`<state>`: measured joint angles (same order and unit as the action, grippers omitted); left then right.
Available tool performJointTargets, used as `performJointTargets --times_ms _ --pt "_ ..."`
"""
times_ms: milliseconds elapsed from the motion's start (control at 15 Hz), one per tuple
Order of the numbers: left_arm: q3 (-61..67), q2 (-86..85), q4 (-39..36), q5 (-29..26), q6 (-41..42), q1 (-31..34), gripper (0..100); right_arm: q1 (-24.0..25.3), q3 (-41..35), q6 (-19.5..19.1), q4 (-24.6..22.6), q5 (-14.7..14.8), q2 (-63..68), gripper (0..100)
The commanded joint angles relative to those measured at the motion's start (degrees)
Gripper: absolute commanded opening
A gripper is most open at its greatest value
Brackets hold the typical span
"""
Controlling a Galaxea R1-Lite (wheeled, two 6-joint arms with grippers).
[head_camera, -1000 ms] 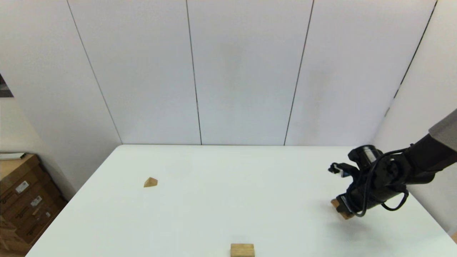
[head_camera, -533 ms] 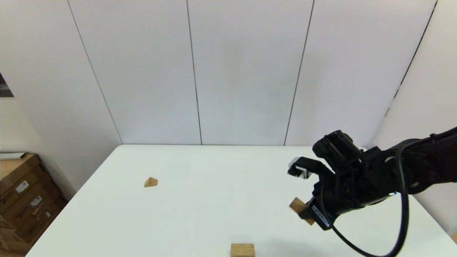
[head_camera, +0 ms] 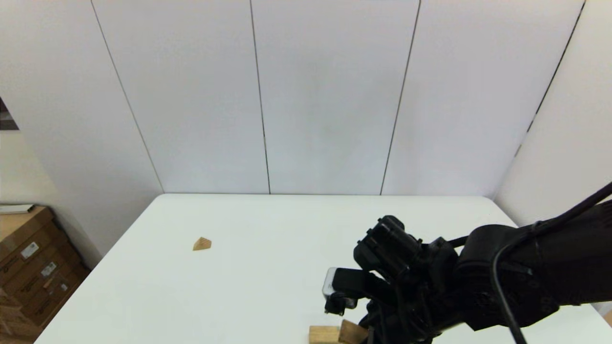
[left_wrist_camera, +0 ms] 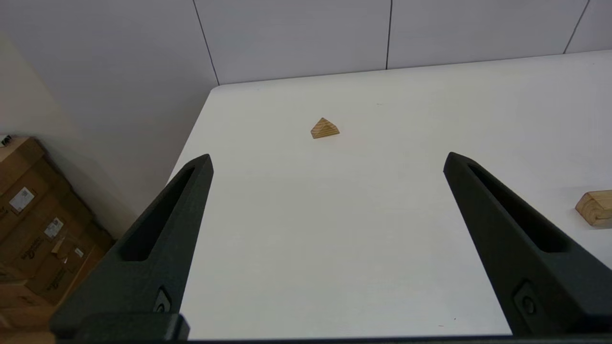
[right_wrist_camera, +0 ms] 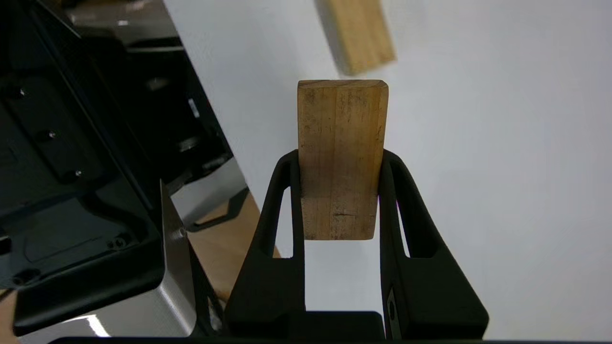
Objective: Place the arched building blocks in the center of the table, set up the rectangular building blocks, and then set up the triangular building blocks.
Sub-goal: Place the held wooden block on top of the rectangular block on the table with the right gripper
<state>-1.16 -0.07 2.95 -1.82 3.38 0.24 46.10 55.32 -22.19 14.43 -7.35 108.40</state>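
My right gripper (right_wrist_camera: 339, 155) is shut on the rectangular block (right_wrist_camera: 340, 157), a flat light-brown slab that sticks out past the fingertips. In the head view the slab (head_camera: 351, 331) hangs at the table's near edge under the right arm, right beside the chunky arched block (head_camera: 323, 334) on the white table (head_camera: 267, 267). That arched block (right_wrist_camera: 358, 36) lies just beyond the slab's end, and its (left_wrist_camera: 595, 208) flat end shows in the left wrist view. The triangular block (head_camera: 202, 244) rests alone at the left. My left gripper (left_wrist_camera: 327, 160) is open, empty and facing the triangular block (left_wrist_camera: 325, 129) from well short of it.
Cardboard boxes (head_camera: 28, 272) stand on the floor off the table's left edge. The robot's dark body (right_wrist_camera: 86, 167) is close to the right gripper. White wall panels back the table.
The right arm has carried the slab from the far right of the table leftward and nearer, ending beside the arched block. The triangular block and arched block have not moved.
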Motion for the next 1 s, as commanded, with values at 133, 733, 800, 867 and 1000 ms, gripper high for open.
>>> performJointTargets --times_ms 133,733,800,867,1000 --pt "0.02 0.07 0.04 -0.03 0.05 0.02 100 2.24 0.14 -4.0 -15.49 1.81 12.63 0" --pt "-0.07 0.07 0.04 -0.03 0.14 0.02 100 4.08 11.48 -8.75 -0.2 1.02 15.18 0" --pt "-0.07 0.07 0.04 -0.03 0.05 0.02 100 3.99 13.15 -8.75 0.95 1.02 15.53 0" --pt "-0.07 0.07 0.04 -0.03 0.14 0.02 100 3.9 15.08 -9.01 2.71 0.93 16.14 0" --pt "-0.07 0.07 0.04 -0.03 0.14 0.02 100 3.9 18.68 -10.24 7.54 0.93 17.37 0"
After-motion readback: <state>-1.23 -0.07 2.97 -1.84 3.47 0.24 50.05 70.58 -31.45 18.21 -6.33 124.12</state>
